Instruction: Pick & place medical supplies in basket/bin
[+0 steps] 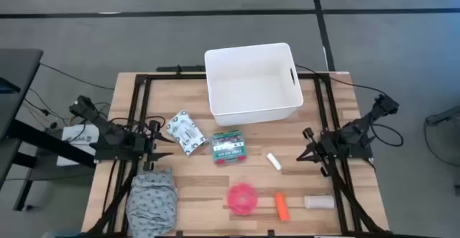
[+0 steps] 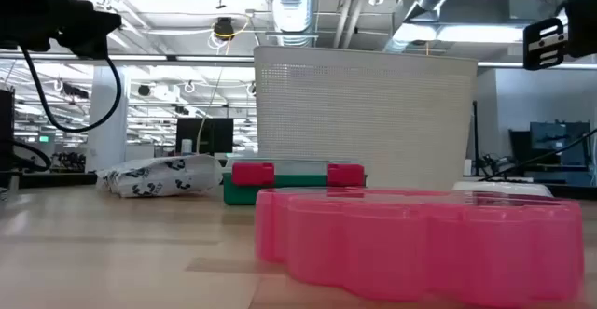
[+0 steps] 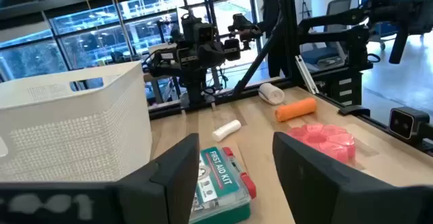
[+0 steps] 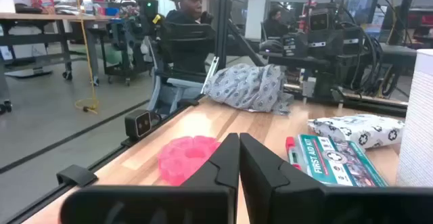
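Supplies: all on surface (image 1: 194, 184), none yet in bin (image 1: 251, 80); first-aid box (image 1: 228, 146) nearest.
Left gripper (image 1: 167, 146): fingers apart, nothing held, beside white packet (image 1: 185, 131).
Right gripper (image 1: 302, 155): fingers together, nothing held.
Risk: small cylinder (image 1: 274, 160) may roll if nudged.

Wooden table (image 1: 194, 188) with supplies (image 1: 228, 145), tub (image 1: 253, 82)

2 black jointed arms trailing black cables.
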You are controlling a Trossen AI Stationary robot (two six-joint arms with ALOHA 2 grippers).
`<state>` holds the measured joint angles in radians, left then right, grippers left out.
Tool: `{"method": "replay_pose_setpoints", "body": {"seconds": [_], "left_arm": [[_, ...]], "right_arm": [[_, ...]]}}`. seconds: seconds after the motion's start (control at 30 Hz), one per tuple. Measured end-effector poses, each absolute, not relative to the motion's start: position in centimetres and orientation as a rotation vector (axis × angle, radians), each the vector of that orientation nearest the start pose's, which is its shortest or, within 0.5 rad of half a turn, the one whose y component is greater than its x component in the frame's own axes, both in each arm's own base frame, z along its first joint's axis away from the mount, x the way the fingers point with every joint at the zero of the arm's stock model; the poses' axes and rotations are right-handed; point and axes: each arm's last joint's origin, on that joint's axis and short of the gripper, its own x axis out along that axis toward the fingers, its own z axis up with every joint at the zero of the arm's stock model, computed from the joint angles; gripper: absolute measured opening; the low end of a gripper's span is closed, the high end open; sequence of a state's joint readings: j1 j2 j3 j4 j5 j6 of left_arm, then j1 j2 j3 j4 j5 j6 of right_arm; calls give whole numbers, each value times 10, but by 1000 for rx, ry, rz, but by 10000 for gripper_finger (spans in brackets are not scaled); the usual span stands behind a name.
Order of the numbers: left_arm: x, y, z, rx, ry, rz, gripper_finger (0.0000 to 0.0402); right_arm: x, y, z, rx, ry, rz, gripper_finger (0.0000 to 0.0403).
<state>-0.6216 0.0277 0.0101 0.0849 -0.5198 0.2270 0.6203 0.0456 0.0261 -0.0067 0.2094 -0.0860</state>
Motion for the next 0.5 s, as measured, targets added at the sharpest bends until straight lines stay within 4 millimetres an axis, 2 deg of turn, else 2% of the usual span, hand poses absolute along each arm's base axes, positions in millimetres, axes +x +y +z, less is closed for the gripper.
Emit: {"method": "replay_pose_setpoints", "body": {"seconds": [0.5], "left_arm": [[85, -44, 173, 188, -68, -95, 178]], "right_arm": [[84, 52, 168, -96, 6, 412, 5]]}}
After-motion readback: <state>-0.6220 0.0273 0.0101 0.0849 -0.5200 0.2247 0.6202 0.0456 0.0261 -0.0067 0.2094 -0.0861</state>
